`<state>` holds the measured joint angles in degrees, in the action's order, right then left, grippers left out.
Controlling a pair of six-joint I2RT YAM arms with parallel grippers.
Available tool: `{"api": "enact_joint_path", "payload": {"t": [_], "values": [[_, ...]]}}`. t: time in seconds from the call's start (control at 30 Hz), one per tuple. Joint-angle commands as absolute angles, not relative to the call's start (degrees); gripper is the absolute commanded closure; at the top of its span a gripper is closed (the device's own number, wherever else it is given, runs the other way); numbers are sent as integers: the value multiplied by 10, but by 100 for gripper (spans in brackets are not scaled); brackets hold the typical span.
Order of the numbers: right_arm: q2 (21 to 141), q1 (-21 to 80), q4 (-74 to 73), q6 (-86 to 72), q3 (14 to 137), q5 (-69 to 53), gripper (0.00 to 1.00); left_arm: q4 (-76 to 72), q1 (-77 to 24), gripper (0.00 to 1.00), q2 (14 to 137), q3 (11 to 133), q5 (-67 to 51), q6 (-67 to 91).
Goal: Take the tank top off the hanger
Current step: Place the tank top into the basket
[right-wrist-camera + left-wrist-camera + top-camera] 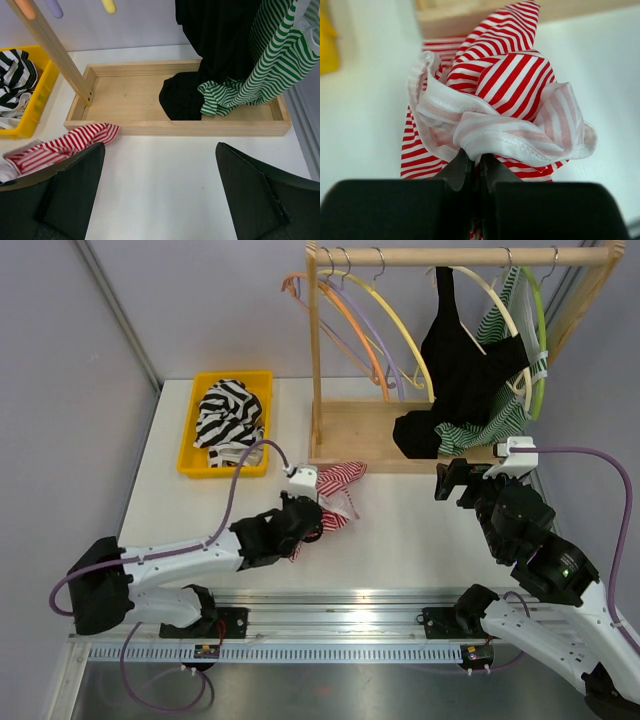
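A red-and-white striped tank top [340, 485] hangs crumpled from my left gripper above the white table in front of the rack, off any hanger. My left gripper [308, 523] is shut on a fold of its white hem; in the left wrist view the jaws [479, 159] pinch the cloth [505, 85]. A black top [465, 360] hangs on a cream hanger [505, 315]. A green striped top [500, 420] hangs on a green hanger [540, 330]. My right gripper [455, 482] stands open over bare table [160, 147], with the red top's corner [65, 145] to its left.
The wooden rack base [355, 435] [130, 100] sits at the back right of the table; the black top [220, 40] and green top [270, 65] trail into it. Empty orange [340, 310], purple [375, 325] and yellow [400, 330] hangers hang left. A yellow bin [200, 455] [37, 100] holds black-and-white cloth [228, 412].
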<state>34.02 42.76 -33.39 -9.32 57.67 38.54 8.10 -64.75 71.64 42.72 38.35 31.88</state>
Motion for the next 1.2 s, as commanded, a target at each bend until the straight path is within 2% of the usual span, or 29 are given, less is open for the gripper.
{"api": "enact_joint_path", "payload": {"t": [0.0,0.23,0.6,0.83,1.03,1.17], "values": [[334,432,-325,-103,575,403,0,83,-587,100,663,434,413,286],[335,432,-323,-102,572,404,1,127,-428,100,588,482,385,244],[352,432,-316,-103,566,400,1,120,-318,100,570,567,349,165],[354,432,-314,-103,565,398,0,73,-197,100,640,614,245,142],[363,432,-310,-102,564,403,1,39,-160,100,701,683,202,119],[374,432,-313,-100,566,403,0,25,-132,100,787,744,178,109]]}}
